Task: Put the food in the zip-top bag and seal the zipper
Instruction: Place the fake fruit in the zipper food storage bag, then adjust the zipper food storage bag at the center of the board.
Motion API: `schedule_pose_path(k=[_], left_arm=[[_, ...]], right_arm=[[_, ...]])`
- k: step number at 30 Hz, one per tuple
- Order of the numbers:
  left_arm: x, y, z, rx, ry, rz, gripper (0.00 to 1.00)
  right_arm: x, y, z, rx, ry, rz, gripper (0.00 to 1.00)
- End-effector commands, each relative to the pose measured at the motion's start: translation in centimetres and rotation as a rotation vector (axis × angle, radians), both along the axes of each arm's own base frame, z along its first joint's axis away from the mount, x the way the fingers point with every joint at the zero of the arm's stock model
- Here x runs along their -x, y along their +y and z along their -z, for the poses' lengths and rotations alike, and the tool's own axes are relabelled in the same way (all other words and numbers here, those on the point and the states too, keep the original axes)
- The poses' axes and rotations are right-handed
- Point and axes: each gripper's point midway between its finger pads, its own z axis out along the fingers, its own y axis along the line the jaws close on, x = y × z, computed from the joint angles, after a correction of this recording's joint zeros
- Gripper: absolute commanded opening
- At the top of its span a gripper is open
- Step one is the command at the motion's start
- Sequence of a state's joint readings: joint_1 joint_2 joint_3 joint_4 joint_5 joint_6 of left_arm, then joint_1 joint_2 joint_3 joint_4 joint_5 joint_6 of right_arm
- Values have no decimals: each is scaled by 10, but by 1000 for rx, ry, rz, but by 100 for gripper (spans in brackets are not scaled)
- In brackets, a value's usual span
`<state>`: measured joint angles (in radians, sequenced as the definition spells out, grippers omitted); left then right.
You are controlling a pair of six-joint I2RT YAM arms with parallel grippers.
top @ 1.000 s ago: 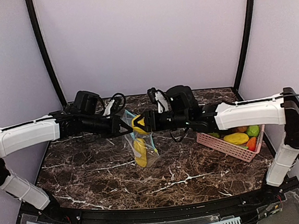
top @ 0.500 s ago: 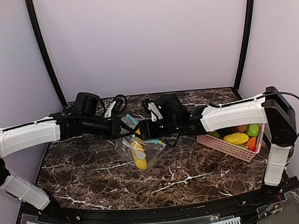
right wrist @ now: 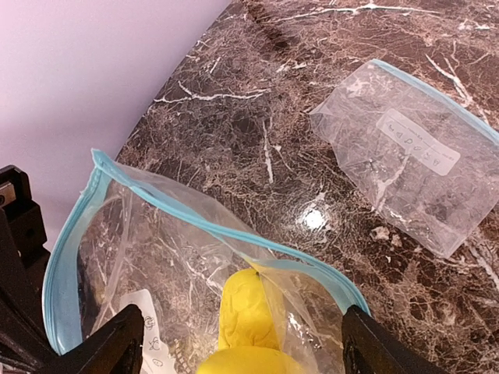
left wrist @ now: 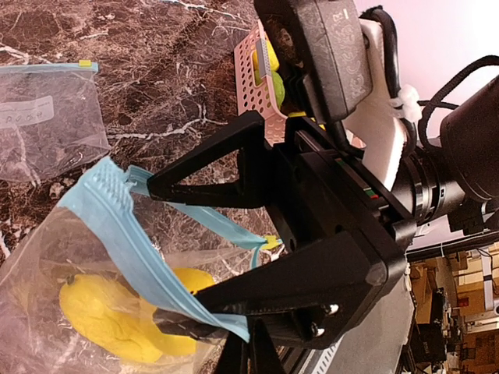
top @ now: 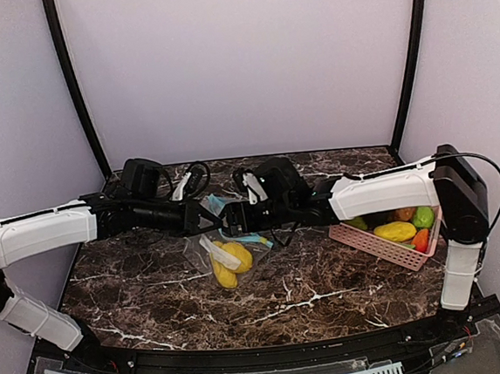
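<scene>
- While the zip-top bag (top: 226, 261) slumps on the marble desk (top: 137, 293) mid-scene, both arms reach in from either side and meet right over its mouth.
- The left fingers (left wrist: 156, 253) are closed together. From the wrist view they look to meet at the end of the blue zipper rim (left wrist: 117, 226), pinching it between the tips. I'd say they are shut to pinch the plastic and hold the bag up.
- The right fingers (right wrist: 242, 323) are parted and grip nothing. They hang just above the opening, directly over one of the yellow toy fruits (top: 236, 256), which looks like a drop-off pose.
- A couple of those yellow pieces lie inside the bag, down in its belly, so the plastic sags toward the desk.
- The pink slatted basket (top: 373, 242) sits off to the right, under the right forearm. It holds more food: a yellow piece (top: 396, 231), a green one (top: 423, 217) and an orange-red one (top: 421, 239). So the filling seems only partway done, and the zipper is unsealed.
- A spare clear bag (right wrist: 405, 156) lies flat on the desk, apart from the one in use.
- My worry is that a rim held only by closed tips could slip off.
</scene>
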<state>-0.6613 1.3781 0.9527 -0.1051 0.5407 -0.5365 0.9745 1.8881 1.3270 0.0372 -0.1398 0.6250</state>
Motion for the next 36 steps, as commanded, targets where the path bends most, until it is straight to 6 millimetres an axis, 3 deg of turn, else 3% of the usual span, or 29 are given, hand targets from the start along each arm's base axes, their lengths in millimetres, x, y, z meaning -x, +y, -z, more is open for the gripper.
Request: schedule_pose_path(k=[1,6,12,16,21,25,28,30,36], left_arm=[[1,5,-3,5,-17,-21,1],[-1,9,-3,1,-18,-33,1],[-1,10,-3,7,-17,-35,0],[0,9,-4,8,-17,-31,1],[0,9,-6,12,-18,-28,1],[1,8,-10,22,-24,-21,1],[1,12,-9,-1,-29,-31,1],[-4,22,-7,-51,-42,-76,1],[-22,61,-11,-172,-96,-230,1]], right_arm=[[3,-6,-28,-28,-67,7,86],[2,-25,-49,-12,-121,48,86],[-7,-48,-29,83,-93,98,84],[-8,-40,-21,100,-83,43,79],[-9,-25,-9,119,-72,-13,59],[-14,-18,-5,129,-84,-24,50],[-16,-14,-14,115,-107,-34,17],[-18,-17,-27,99,-133,-16,5],[-19,-46,-56,102,-233,85,3]])
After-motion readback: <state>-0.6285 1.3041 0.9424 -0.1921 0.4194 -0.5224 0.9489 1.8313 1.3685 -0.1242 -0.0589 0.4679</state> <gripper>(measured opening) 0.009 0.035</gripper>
